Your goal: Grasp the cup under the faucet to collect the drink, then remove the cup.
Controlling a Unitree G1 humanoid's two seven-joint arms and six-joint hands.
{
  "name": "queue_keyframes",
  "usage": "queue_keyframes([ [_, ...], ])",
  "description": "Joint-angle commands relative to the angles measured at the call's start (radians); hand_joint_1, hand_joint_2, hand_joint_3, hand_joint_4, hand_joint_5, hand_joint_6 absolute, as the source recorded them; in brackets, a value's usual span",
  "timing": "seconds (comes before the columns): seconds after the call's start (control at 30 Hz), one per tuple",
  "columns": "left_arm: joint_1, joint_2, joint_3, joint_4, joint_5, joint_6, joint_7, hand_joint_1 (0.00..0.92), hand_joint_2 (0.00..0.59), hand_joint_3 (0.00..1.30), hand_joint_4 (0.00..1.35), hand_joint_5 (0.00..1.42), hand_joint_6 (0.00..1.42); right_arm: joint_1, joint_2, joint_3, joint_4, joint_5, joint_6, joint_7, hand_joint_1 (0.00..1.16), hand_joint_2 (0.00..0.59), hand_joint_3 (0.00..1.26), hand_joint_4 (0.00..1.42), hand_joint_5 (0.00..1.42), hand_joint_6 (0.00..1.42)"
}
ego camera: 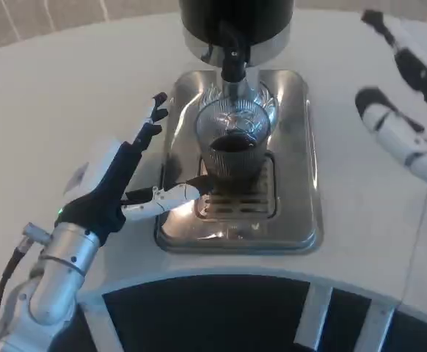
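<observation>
**Cup sits under the faucet, dark drink inside, my hands off it**

Landmark = the steel drip tray (301, 220), sitting on the white table (74, 95). The cup (234, 143) stands upright on the tray's slotted grate (237, 199), toward the back half of the tray, w/ the black faucet (232, 64) right above its rim. It's clear ribbed glass, dark liquid in the lower part. Behind the tray's far edge is the dispenser body (235, 22), black w/ a silver band at the bottom.

My left hand (129, 187) is at the tray's left edge, fingers spread wide, holding nothing. One white finger reaches over the left rim across the tray toward the cup base; its black tip is near the front-left of the grate, just beside the cup's foot. Can't tell if it touches the glass. The other fingers (153, 121) point up along the tray's left side, apart from the cup. My silver forearm (56, 268) runs down-left from there, off the tray's front-left corner.

My right hand (404, 95) is well off to the right of the tray, over bare table, apart from the cup. Blurred, partly cut by the frame edge; fingers look apart w/ nothing in them.
</observation>
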Motion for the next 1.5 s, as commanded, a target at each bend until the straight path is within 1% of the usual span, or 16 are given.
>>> queue_keyframes([
  [0.03,-0.014,-0.008,-0.007,0.022,-0.005,-0.009,-0.01,0.353,0.057,0.0,0.0,0.13,0.14,0.057,-0.024,-0.03,-0.029,0.004,0.009,0.014,0.0,0.505,0.0,0.0,0.0,0.0],
  [0.17,-0.025,-0.013,-0.008,0.032,-0.003,-0.012,-0.01,0.353,0.057,0.0,0.0,0.13,0.14,0.125,-0.033,-0.038,-0.064,-0.002,0.01,0.02,0.0,0.506,0.0,0.0,0.0,0.0],
  [0.27,-0.034,-0.012,-0.008,0.042,-0.001,-0.015,-0.012,0.353,0.057,0.0,0.0,0.13,0.14,0.221,-0.013,-0.016,-0.096,-0.036,-0.024,0.023,0.0,0.506,0.0,0.0,0.0,0.0],
  [0.37,-0.041,-0.011,-0.009,0.049,0.001,-0.016,-0.012,0.353,0.057,0.0,0.0,0.13,0.14,0.311,0.028,0.023,-0.098,-0.075,-0.093,0.033,0.0,0.506,0.0,0.0,0.0,0.0],
  [0.43,-0.046,-0.011,-0.01,0.055,0.002,-0.017,-0.013,0.353,0.057,0.0,0.0,0.13,0.14,0.35,0.056,0.037,-0.098,-0.098,-0.131,0.044,0.0,0.506,0.0,0.0,0.0,0.0],
  [0.53,-0.053,-0.014,-0.014,0.063,0.003,-0.019,-0.015,0.352,0.057,0.0,0.0,0.14,0.14,0.421,0.109,0.064,-0.098,-0.123,-0.21,0.073,0.0,0.506,0.0,0.0,0.0,0.0],
  [0.67,-0.063,-0.018,-0.019,0.075,0.003,-0.027,-0.019,0.352,0.058,0.0,0.0,0.15,0.15,0.483,0.169,0.078,-0.098,-0.156,-0.285,0.112,0.0,0.506,0.0,0.0,0.0,0.0],
  [0.83,-0.082,-0.022,-0.031,0.107,-0.001,-0.045,-0.033,0.363,0.058,0.0,0.0,0.2,0.17,0.521,0.224,0.069,-0.098,-0.176,-0.338,0.171,0.0,0.507,0.0,0.0,0.0,0.0],
  [0.97,-0.101,-0.025,-0.038,0.132,-0.005,-0.062,-0.046,0.369,0.058,0.0,0.0,0.22,0.18,0.526,0.257,0.064,-0.098,-0.191,-0.347,0.206,0.0,0.513,0.0,0.0,0.0,0.0],
  [1.07,-0.114,-0.028,-0.039,0.147,-0.01,-0.074,-0.053,0.369,0.058,0.0,0.0,0.22,0.18,0.536,0.277,0.083,-0.098,-0.22,-0.354,0.221,0.0,0.517,0.0,0.0,0.0,0.0],
  [1.17,-0.133,-0.033,-0.04,0.168,-0.015,-0.081,-0.066,0.371,0.058,0.0,0.0,0.23,0.18,0.561,0.301,0.117,-0.098,-0.264,-0.374,0.242,0.0,0.521,0.0,0.0,0.0,0.0],
  [1.23,-0.146,-0.037,-0.041,0.184,-0.017,-0.087,-0.074,0.373,0.057,0.0,0.0,0.23,0.18,0.573,0.315,0.13,-0.098,-0.282,-0.389,0.253,0.0,0.523,0.0,0.0,0.0,0.0],
  [1.33,-0.161,-0.043,-0.04,0.207,-0.018,-0.095,-0.081,0.379,0.058,0.0,0.0,0.23,0.18,0.582,0.342,0.134,-0.098,-0.305,-0.402,0.268,0.0,0.523,0.0,0.0,0.0,0.0],
  [1.5,-0.191,-0.056,-0.045,0.236,-0.015,-0.108,-0.091,0.384,0.058,0.0,0.0,0.24,0.18,0.573,0.369,0.131,-0.098,-0.328,-0.4,0.284,0.0,0.521,0.0,0.0,0.0,0.0],
])
